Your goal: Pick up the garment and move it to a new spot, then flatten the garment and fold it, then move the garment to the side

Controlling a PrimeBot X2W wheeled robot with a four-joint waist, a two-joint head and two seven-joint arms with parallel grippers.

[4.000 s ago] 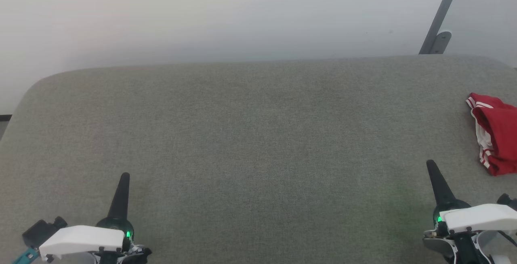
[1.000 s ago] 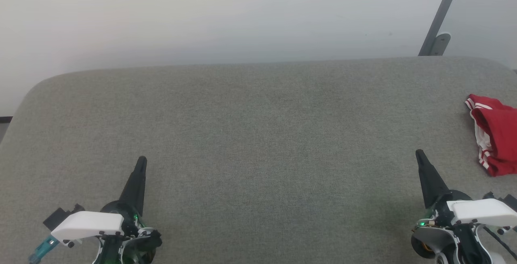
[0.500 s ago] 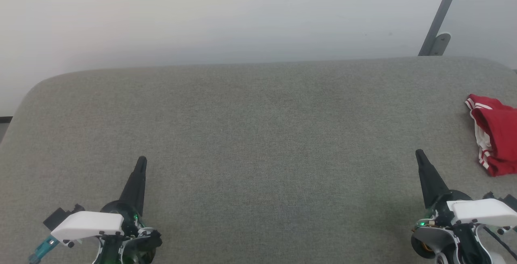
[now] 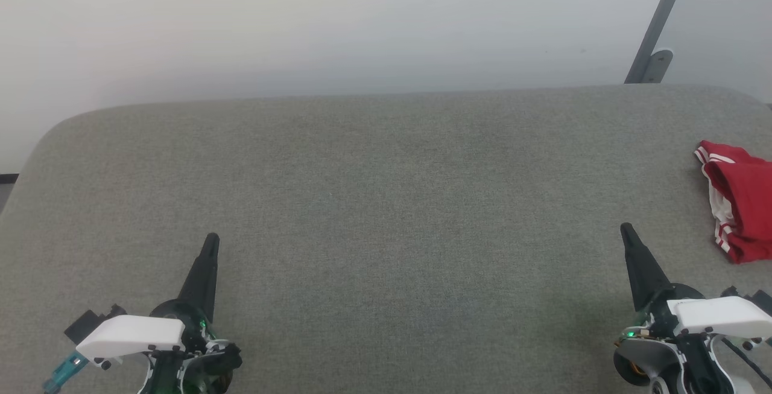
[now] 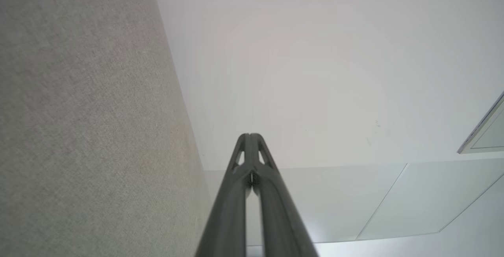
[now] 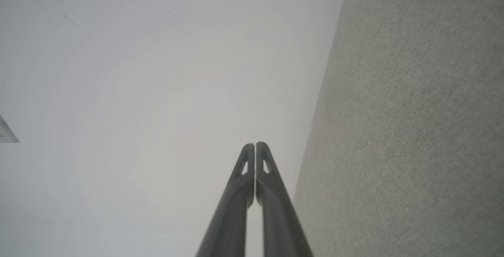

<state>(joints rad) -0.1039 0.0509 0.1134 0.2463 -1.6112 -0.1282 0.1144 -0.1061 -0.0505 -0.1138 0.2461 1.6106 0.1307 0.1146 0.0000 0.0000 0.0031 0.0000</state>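
The garment [image 4: 739, 201], red with white-and-red striped trim, lies bunched at the far right of the grey padded table [image 4: 374, 201], partly cut off by the head view's edge. My right gripper [image 4: 626, 231] hovers at the lower right, left of and nearer than the garment, apart from it, its fingers pressed together and empty. My left gripper [image 4: 211, 241] is at the lower left, far from the garment, also shut on nothing. In the wrist views each gripper, the left [image 5: 249, 135] and the right [image 6: 255, 144], points past the table's far edge toward the pale wall.
A pale wall [image 4: 338, 26] rises behind the table's far edge. A grey metal pole [image 4: 660, 20] with a bracket stands at the back right. The table's corners are rounded at left and right.
Nothing has moved over the last second. Since the oldest frame both grippers have shifted forward and inward over the table; the garment lies where it was.
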